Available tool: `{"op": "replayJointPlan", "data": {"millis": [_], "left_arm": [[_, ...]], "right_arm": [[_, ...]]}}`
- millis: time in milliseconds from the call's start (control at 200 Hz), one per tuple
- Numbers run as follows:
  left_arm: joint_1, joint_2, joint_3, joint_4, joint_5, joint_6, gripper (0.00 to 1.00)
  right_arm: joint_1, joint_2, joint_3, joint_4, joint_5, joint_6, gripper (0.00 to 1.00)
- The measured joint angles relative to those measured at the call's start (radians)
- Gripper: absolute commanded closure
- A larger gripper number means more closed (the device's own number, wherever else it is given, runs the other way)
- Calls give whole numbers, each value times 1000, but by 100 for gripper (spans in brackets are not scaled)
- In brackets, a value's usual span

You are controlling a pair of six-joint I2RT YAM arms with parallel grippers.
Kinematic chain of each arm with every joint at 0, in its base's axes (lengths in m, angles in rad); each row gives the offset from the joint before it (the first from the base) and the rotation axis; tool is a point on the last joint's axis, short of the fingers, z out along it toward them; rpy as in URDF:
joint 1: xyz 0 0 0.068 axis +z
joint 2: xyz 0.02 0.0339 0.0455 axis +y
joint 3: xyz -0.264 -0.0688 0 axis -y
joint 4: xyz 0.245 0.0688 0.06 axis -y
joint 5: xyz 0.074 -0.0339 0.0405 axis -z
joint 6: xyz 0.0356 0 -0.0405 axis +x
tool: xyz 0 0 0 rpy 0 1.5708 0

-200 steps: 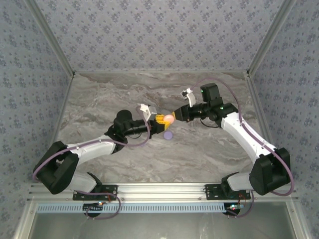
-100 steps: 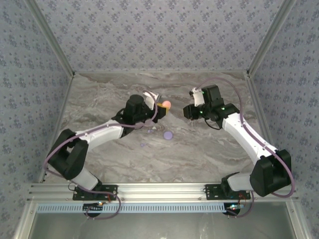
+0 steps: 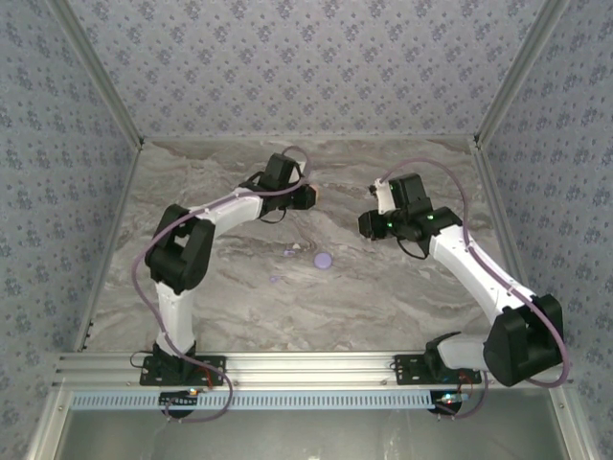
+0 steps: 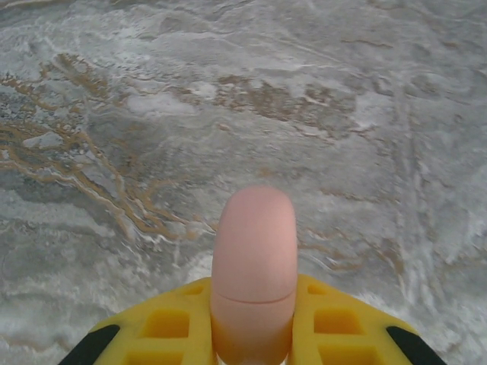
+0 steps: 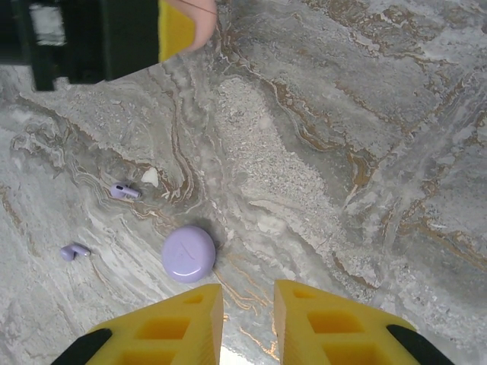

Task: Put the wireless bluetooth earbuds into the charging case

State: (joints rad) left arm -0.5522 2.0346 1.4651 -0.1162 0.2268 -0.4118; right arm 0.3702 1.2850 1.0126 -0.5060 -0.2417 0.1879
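**Pink case held up in the left pincer, earbuds loose on the table**

The left arm reaches out toward the middle of the table's far edge. Its pincer (image 4: 253, 293) is clamped on the salmon-pink charging case (image 4: 253, 236), yellow fingers (image 4: 171, 323) pressing on either side. The case stands on edge above the marbled table (image 4: 365, 114), and a thin seam runs across its rounded rim.

The right pincer (image 5: 247, 312) hangs over the table to the right of centre. Its two yellow fingers stand apart with nothing between them.

Just ahead of those fingers the lavender charging case (image 5: 189, 253) lies flat and closed near the middle of the table. To its left lie the loose pieces. One lavender earbud (image 5: 124, 191) lies near the case toward the far edge. A second lavender earbud (image 5: 74, 251) lies further left and nearer the front edge, apart from the first. A tiny pale piece (image 5: 151, 177) lies just beside the first earbud, too small to make out clearly.
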Motion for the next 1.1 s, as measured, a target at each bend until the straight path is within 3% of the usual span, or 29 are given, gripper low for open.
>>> {"op": "replayJointPlan", "data": {"millis": [785,880,1099], "left_arm": [[80,414,518,-190,106,-8,83],[82,440,558,-203,111,-8,78],[95,455,575,-227,115,-15,54]], "right_arm": [[0,-19,-35,-3,8,35,74],[0,-23,-35,-3,11,37,74],[0,-25,-36,-5,14,37,73]]}}
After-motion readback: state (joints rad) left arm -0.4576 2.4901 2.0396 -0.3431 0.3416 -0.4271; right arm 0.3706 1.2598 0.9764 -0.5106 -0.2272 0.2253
